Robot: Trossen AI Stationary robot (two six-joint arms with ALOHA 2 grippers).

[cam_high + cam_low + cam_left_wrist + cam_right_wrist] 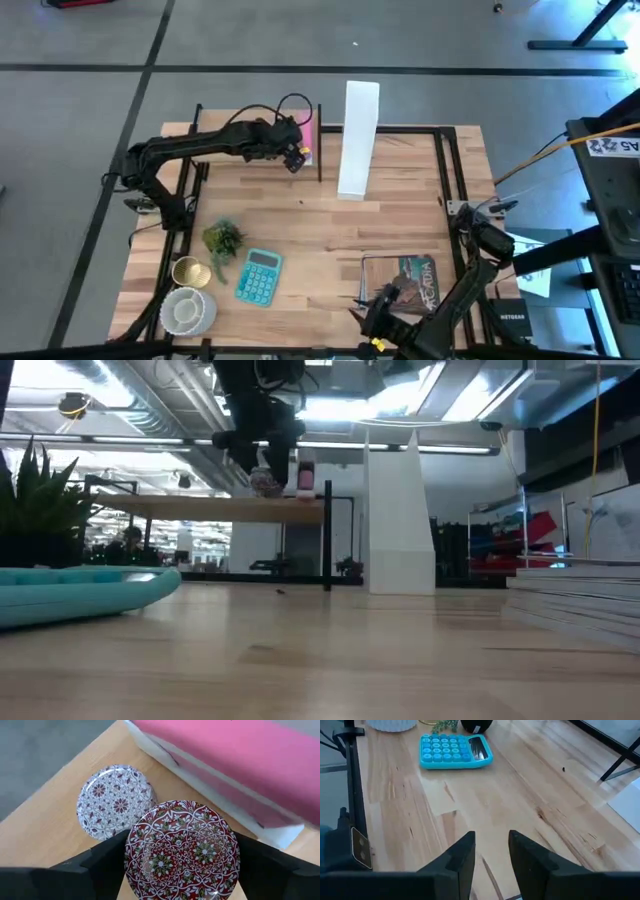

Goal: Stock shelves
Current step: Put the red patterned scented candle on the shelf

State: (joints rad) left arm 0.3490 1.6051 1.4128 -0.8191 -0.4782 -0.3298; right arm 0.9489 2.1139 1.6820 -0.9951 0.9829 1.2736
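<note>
The left gripper (182, 865) grips by its rim a red patterned disc (182, 852) above the shelf (215, 508) at far left; it looks rigid, glossy, probably slippery (beside a white disc (114, 800)); the right gripper (492, 852) waits near, half open, empty.

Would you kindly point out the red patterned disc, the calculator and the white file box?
red patterned disc (182, 852), left wrist view, its centre.
calculator (259, 275), high view, keypad.
white file box (359, 135), high view, top edge.

A small raised light-wood shelf (220, 507) on a black frame is seen under the left pincer (292, 155); a tall white file box (358, 140) stands upright just beside it.
</note>
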